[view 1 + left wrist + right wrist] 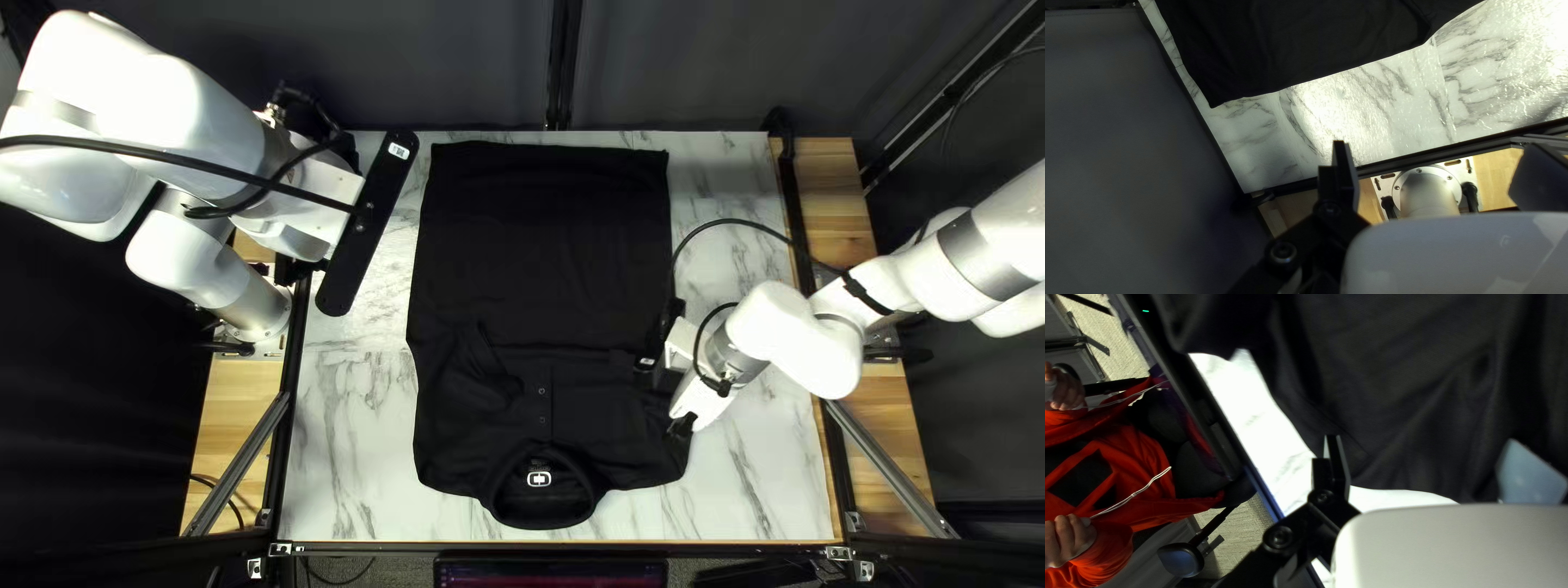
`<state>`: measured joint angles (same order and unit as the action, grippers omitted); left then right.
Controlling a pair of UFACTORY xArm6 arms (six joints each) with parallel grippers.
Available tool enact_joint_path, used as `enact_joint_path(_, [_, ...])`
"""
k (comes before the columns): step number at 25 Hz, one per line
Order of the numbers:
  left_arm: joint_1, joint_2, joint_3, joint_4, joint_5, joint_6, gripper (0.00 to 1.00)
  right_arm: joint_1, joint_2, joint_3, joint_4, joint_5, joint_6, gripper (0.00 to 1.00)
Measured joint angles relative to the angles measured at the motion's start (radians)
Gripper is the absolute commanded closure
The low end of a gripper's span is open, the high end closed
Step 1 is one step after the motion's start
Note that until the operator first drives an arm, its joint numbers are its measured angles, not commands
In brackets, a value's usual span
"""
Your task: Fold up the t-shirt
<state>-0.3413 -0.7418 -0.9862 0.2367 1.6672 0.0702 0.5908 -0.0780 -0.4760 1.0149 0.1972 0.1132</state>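
- The black shirt (544, 250) lies front up on the counter (354, 457), spread mostly flat, with its hem toward the curtain (675, 65) and its collar (512, 514) toward the near edge.
- On the shirt, the placket (542, 405) runs up from the collar, and a crease crosses the chest above it.
- The sleeve (479, 376) on the left arm's side is turned in over the chest, in a rumpled ridge.
- The right gripper (680, 425) is low at the shirt's side, near the shoulder on the right arm's side. It is released, its fingers (1338, 463) well apart over the cloth and grasping nothing.
- The left gripper (296, 245) hangs beside the shirt, apart from it, above the counter's side edge. It too is released, its fingers (1347, 174) spread and nothing held; the hem corner shows ahead of it in the left wrist view.
- The left arm's base (256, 314) stands to the side of the shirt, past the counter's marble top.
- Beyond the shirt's collar end, a screen (550, 574) sits just past the near edge.
- Also past that end, a person (1148, 457) in a red-orange top shows both hands (1067, 539), with a pale cord (1135, 494) hanging down the front.
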Motion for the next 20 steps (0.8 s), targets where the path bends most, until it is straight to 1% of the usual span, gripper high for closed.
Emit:
enact_joint_path(3, [0.0, 0.0, 0.0, 0.0, 0.0, 0.0, 0.0, 0.013, -0.014, 0.009, -0.059, -0.005, 0.067, 0.0])
enact_joint_path(10, [0.0, 0.0, 0.0, 0.0, 0.0, 0.0, 0.0, 0.027, -0.111, 0.114, -0.214, -0.02, 0.26, 0.0])
enact_joint_path(12, [0.0, 0.0, 0.0, 0.0, 0.0, 0.0, 0.0, 0.027, -0.126, 0.134, -0.24, -0.022, 0.293, 0.0])
enact_joint_path(13, [0.0, 0.0, 0.0, 0.0, 0.0, 0.0, 0.0, 0.029, -0.126, 0.138, -0.239, -0.023, 0.296, 0.0])
enact_joint_path(15, [0.0, 0.0, 0.0, 0.0, 0.0, 0.0, 0.0, 0.035, -0.111, 0.137, -0.206, -0.029, 0.277, 0.0])
enact_joint_path(20, [0.0, 0.0, 0.0, 0.0, 0.0, 0.0, 0.0, 0.059, -0.031, 0.091, -0.034, -0.047, 0.135, 0.0])
